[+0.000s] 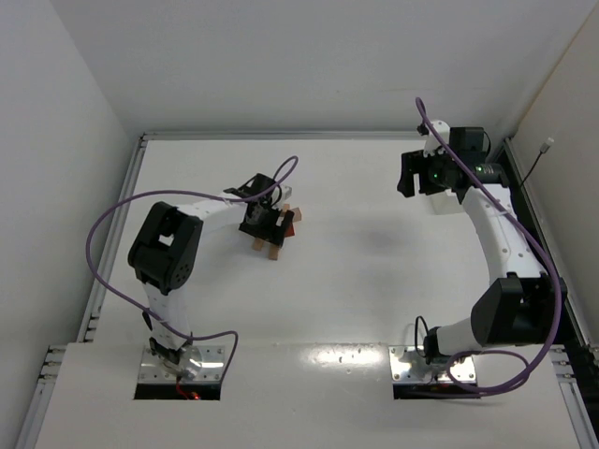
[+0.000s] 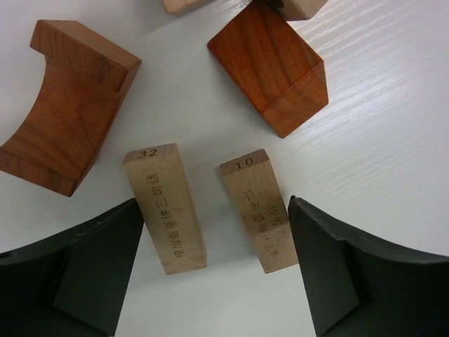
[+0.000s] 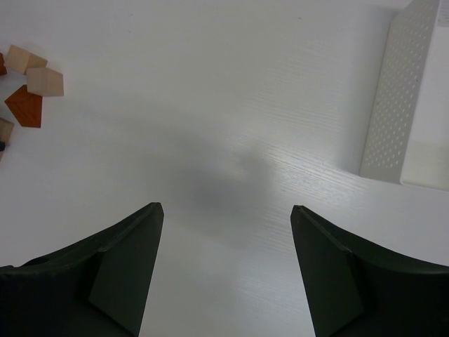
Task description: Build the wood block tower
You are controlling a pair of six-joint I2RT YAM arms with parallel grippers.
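Observation:
The wood blocks lie loose on the table under my left gripper (image 1: 263,223). In the left wrist view, two pale planks, one marked 32 (image 2: 165,208) and one marked 10 (image 2: 258,209), lie side by side between the open jaws of the left gripper (image 2: 216,210). The jaws flank the pair without gripping. A reddish-brown notched piece (image 2: 66,116) lies to the left and a reddish-brown block (image 2: 270,70) lies beyond. My right gripper (image 1: 413,174) is open and empty (image 3: 226,210), far to the right. Several blocks (image 3: 31,88) show at the left edge of the right wrist view.
A white perforated rectangular piece (image 3: 393,105) stands at the right of the right wrist view. White walls close in the table at the back and sides. Purple cables loop off both arms.

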